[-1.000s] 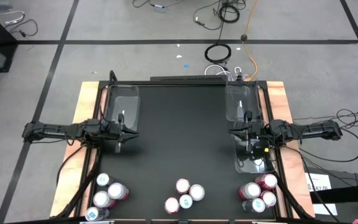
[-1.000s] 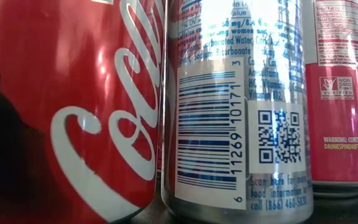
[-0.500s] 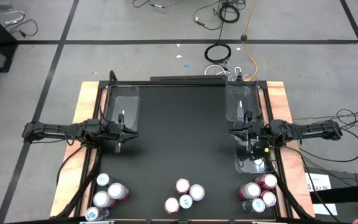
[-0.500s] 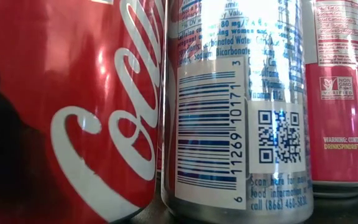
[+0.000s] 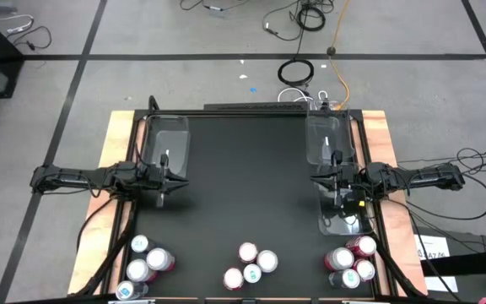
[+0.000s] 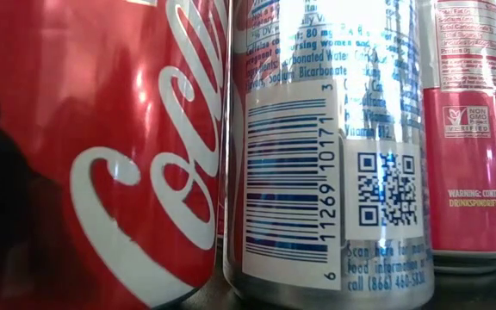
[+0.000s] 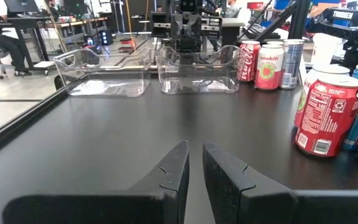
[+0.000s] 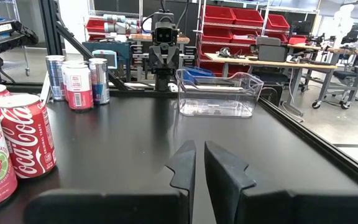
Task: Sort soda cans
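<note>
Black tabletop (image 5: 251, 194) carries soda cans (image 5: 253, 263) in three clusters along its near edge, clear bins (image 5: 165, 139) behind, so the left gripper (image 5: 178, 179) and right gripper (image 5: 315, 179), both clenched empty, should spread wide before descending.

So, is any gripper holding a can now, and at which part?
No. The left gripper and the right gripper are both shut on nothing, and the soda cans stand untouched.
</note>
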